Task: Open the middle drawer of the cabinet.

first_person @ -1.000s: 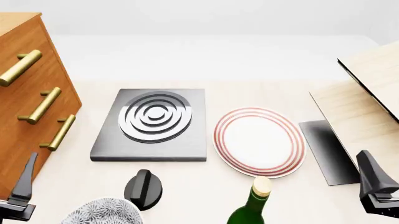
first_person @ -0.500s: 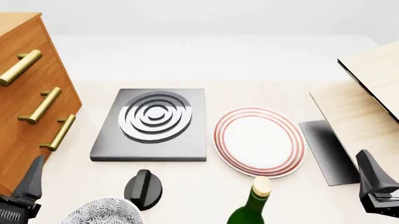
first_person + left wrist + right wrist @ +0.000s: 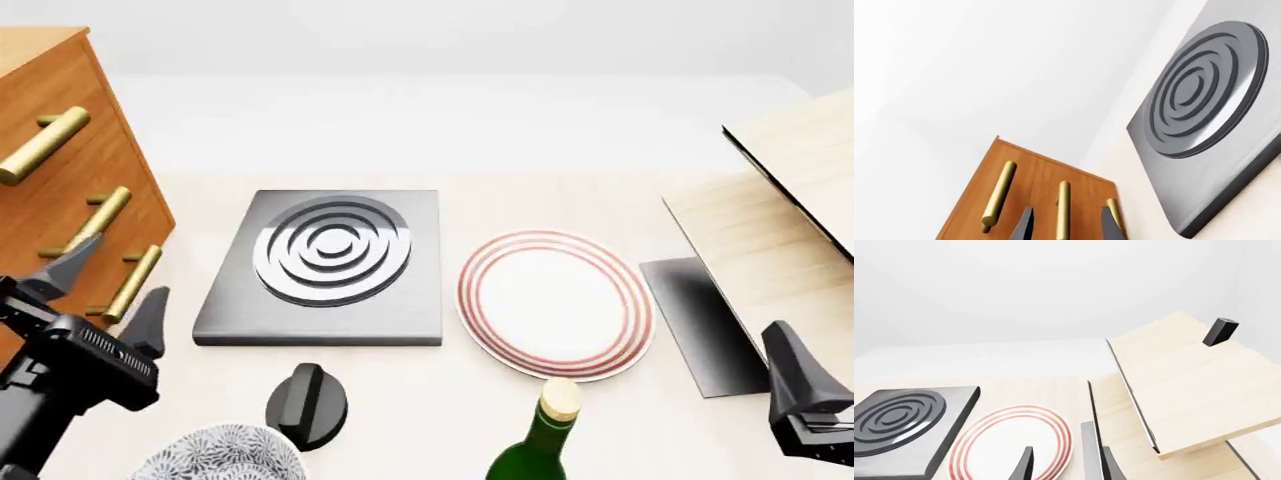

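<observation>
1. A pale cream counter [image 3: 441, 390] fills the foreground.
2. Beyond its far edge lies a plain white backdrop [image 3: 441, 40], with no windows or seams visible.
3. The light is soft and even, leaving only faint shadows.

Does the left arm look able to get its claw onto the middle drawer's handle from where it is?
Probably yes. The left claw is open and already right by the middle handle, which in the left wrist view lines up between its fingers, with nothing between them.

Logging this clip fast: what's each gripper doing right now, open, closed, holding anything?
Left gripper: open, empty, fingers apart in front of the cabinet handles.
Right gripper: open, empty, to the right of the plate.
</observation>
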`<state>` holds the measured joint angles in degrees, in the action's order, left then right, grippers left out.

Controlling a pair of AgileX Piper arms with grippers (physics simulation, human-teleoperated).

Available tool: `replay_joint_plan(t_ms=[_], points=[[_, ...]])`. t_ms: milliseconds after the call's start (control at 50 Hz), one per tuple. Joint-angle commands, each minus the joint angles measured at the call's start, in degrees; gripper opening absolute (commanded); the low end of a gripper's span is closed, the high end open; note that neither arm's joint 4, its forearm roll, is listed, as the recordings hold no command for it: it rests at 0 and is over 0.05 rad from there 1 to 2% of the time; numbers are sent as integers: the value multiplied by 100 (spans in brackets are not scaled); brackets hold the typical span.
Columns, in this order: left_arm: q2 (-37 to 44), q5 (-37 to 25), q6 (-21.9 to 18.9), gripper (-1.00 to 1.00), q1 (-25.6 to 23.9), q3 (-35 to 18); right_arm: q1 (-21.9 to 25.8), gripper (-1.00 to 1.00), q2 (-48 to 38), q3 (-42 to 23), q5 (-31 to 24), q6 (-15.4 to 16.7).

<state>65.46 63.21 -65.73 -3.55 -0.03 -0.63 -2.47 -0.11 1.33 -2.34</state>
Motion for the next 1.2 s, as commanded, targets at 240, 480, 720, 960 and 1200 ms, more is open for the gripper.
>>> replay_joint_plan(t_ms=[240, 480, 720, 960, 1200], points=[[841, 669, -133, 100, 101, 3, 2, 100, -2, -1, 2, 0], [914, 669, -211, 100, 249, 3, 3, 100, 3, -1, -4, 1], [1053, 669, -211, 100, 533, 3, 3, 100, -3, 0, 2, 0], [1133, 669, -307, 100, 725, 3, 3, 100, -18, -1, 17, 1], [1124, 669, -352, 100, 884, 3, 3, 100, -16, -1, 14, 1]])
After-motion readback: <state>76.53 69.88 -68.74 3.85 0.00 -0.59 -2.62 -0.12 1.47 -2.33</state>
